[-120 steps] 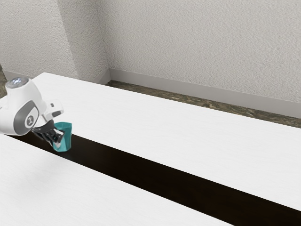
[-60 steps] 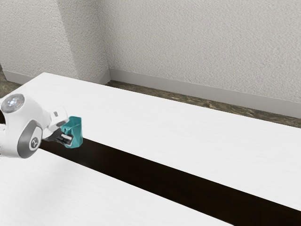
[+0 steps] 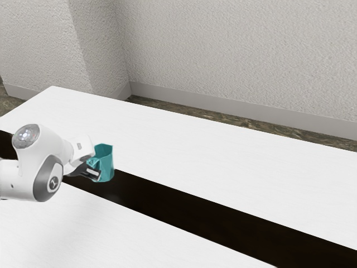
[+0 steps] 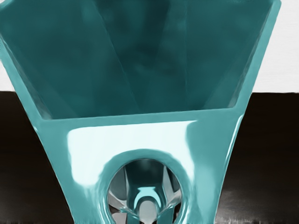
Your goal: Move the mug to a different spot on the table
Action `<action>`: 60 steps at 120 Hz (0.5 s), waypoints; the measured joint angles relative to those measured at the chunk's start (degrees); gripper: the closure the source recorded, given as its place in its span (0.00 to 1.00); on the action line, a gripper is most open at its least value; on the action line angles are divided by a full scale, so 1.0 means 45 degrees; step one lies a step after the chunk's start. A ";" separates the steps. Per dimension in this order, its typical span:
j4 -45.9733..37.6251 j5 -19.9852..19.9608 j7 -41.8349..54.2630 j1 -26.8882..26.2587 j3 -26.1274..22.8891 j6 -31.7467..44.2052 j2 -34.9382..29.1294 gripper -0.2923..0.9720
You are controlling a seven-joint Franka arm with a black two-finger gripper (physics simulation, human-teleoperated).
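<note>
A teal faceted mug (image 3: 104,162) hangs upright just above the dark strip (image 3: 184,206) that runs between the white table surfaces. My gripper (image 3: 92,168) is shut on the mug's handle side, on the exterior view's left of the mug. In the wrist view the mug (image 4: 140,79) sits right under my hand, its open mouth facing the camera and its looped handle (image 4: 147,186) closest to it.
White tabletop (image 3: 223,151) stretches away toward the exterior view's right and back, and another white band (image 3: 111,234) lies in front of the dark strip. A textured wall with a baseboard (image 3: 240,109) stands behind the table.
My arm has carried the mug toward the exterior view's right along the dark strip, by roughly the mug's own width each half second. The grip has stayed the same.
</note>
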 joint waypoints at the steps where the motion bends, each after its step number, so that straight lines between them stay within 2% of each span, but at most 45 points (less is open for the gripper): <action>1: -0.0014 -0.0029 0.0008 0.0001 -0.0033 0.0010 0.0002 0.76; 31: -0.0115 -0.0616 0.0210 -0.0030 -0.0835 0.0257 0.0238 0.76; 60: 0.0014 -0.0857 0.0454 -0.0053 -0.0976 0.0609 0.0887 0.76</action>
